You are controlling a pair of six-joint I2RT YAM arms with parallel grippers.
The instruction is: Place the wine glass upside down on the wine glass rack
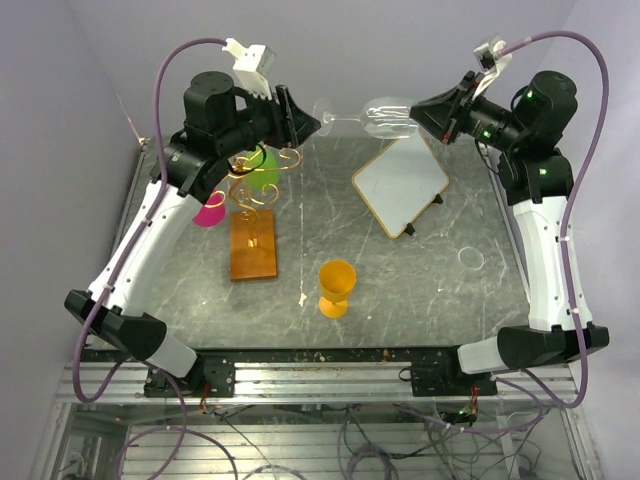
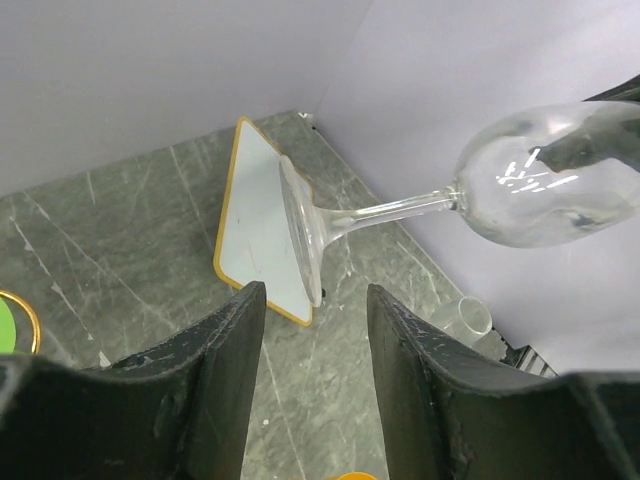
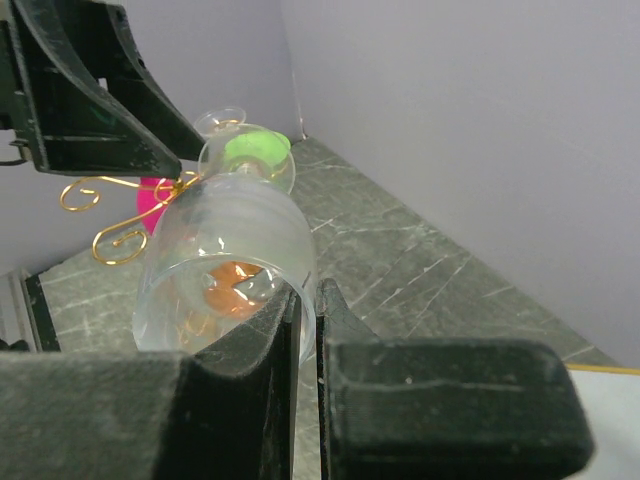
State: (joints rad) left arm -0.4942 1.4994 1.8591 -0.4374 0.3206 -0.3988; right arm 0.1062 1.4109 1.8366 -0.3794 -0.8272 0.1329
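Holding: right gripper (image 1: 442,116) pinches clear wine glass (image 1: 388,118) rim.
Left gripper (image 1: 308,122): half open, closing.
Worktop (image 1: 400,290): grey veined stone.
Walls (image 1: 350,50): lilac.

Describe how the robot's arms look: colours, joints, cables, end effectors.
The left arm and right arm have white links, black joints and a purple cable each. The left end effector and right end effector are black, two-fingered. The right arm shows green lights.

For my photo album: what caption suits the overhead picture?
Right claw holds a wine glass sideways by its rim, its foot pointing at the open left claw.
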